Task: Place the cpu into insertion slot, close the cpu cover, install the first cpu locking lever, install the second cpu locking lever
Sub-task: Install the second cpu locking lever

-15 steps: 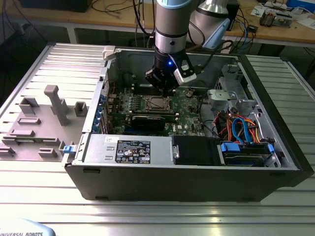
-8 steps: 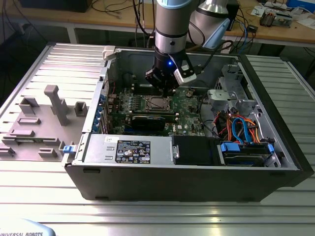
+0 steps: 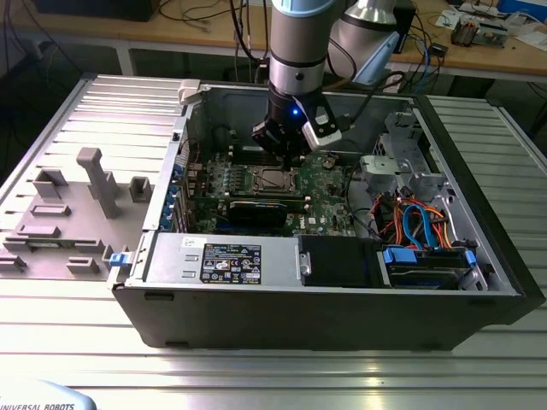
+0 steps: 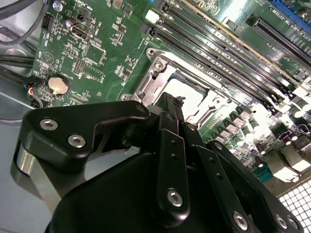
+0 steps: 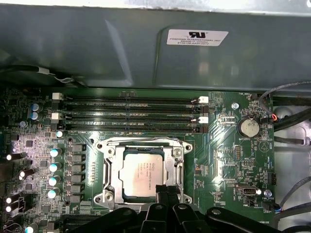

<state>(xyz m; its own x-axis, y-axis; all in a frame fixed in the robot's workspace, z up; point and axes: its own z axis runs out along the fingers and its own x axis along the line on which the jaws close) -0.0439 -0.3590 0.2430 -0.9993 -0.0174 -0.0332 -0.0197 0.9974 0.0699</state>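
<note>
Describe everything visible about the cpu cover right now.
The cpu cover is a thin silvery metal frame with a square window cut-out, lying flat and closed over the insertion slot on the green motherboard. Through the window shows the cpu, its pale metal top seated inside. The black hand sits at the cover's near edge in both wrist views; whether it touches the frame cannot be told. In the exterior view the cover lies just below the arm.

Open computer case (image 3: 325,299) lies on a slatted table (image 3: 256,367). Motherboard (image 3: 329,184) sits flat inside it. The cpu (image 5: 143,174) sits in the insertion slot (image 5: 181,145), the cpu cover (image 5: 171,167) down around it. Gripper (image 3: 280,147) hangs just above the slot. Power supply (image 3: 224,259) in front, cables (image 3: 419,224) toward the exterior view's right. Memory slots (image 5: 129,115) beside the slot.
</note>
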